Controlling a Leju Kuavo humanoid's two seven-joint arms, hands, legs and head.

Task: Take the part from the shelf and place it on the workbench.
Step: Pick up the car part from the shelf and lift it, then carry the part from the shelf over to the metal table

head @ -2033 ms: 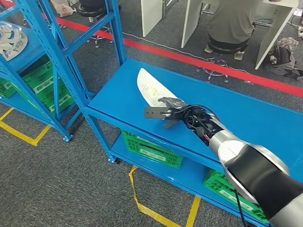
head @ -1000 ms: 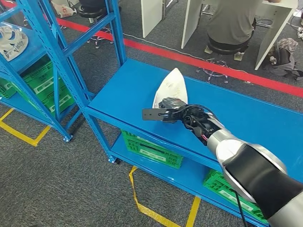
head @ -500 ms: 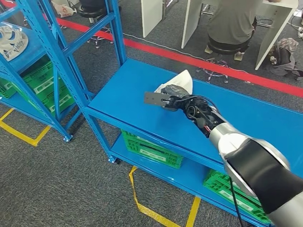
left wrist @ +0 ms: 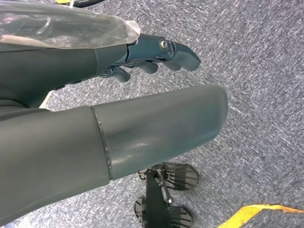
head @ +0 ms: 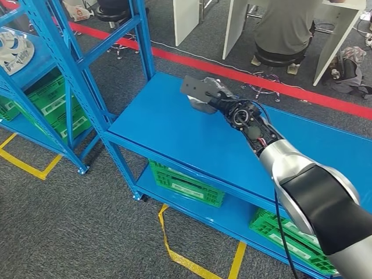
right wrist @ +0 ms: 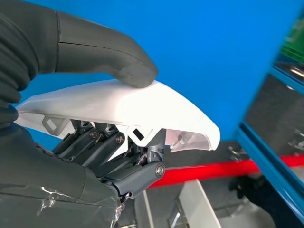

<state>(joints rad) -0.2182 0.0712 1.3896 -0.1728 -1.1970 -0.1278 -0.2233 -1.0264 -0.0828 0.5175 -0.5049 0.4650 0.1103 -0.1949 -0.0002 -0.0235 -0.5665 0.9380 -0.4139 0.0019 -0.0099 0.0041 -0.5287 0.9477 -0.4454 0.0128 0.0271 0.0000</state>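
Observation:
My right hand reaches out over the far side of the blue shelf and grips the white curved part, most of it hidden behind the hand. Up close, the white part is a smooth shell with cut-outs. The thumb presses on its top and the dark fingers curl underneath. It hangs above the blue surface, and I cannot tell whether it touches it. My left hand hangs over grey carpet with fingers apart, holding nothing.
The blue shelf rack stands at the left with another white part on it. Green crates sit under the shelf and under the rack. A seated person is behind a red floor line.
My right hand has carried the white part from the shelf's near middle toward its far edge. The hand turned on the way, so the part now lies mostly hidden behind it.

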